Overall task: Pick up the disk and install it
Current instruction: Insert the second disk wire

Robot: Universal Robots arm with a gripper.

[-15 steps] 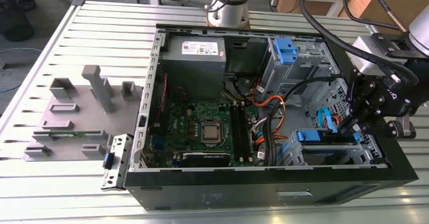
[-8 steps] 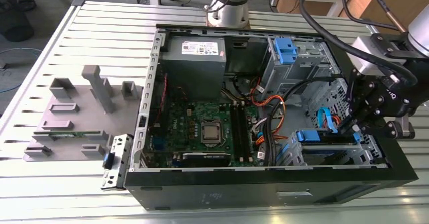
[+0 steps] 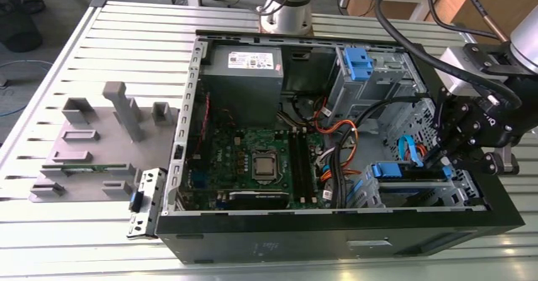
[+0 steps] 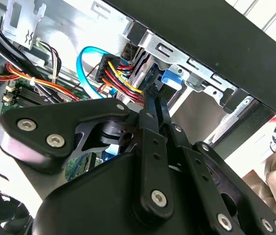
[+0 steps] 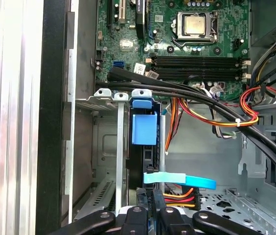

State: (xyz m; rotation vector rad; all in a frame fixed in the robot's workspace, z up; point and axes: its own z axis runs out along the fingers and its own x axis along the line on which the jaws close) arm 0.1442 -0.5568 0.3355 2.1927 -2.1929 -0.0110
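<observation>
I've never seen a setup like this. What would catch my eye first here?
Probably the open computer case, lying on a slatted metal table with its green motherboard bare in the middle. Next, the black gripper reaching into the case at the exterior view's right, where the disk with its blue rails stands in the drive bay among red, orange and blue cables.

Ribbed aluminium worktable (image 3: 126, 48) in even light, grey floor (image 3: 46, 22) beyond its far edge (a black wire basket (image 3: 19, 22) standing there), wooden panels (image 3: 496, 0) behind.

1 open computer case (image 3: 336, 230), 1 motherboard (image 3: 252, 161), 1 power supply (image 3: 246, 73), 1 end effector (image 3: 458, 158)
</observation>
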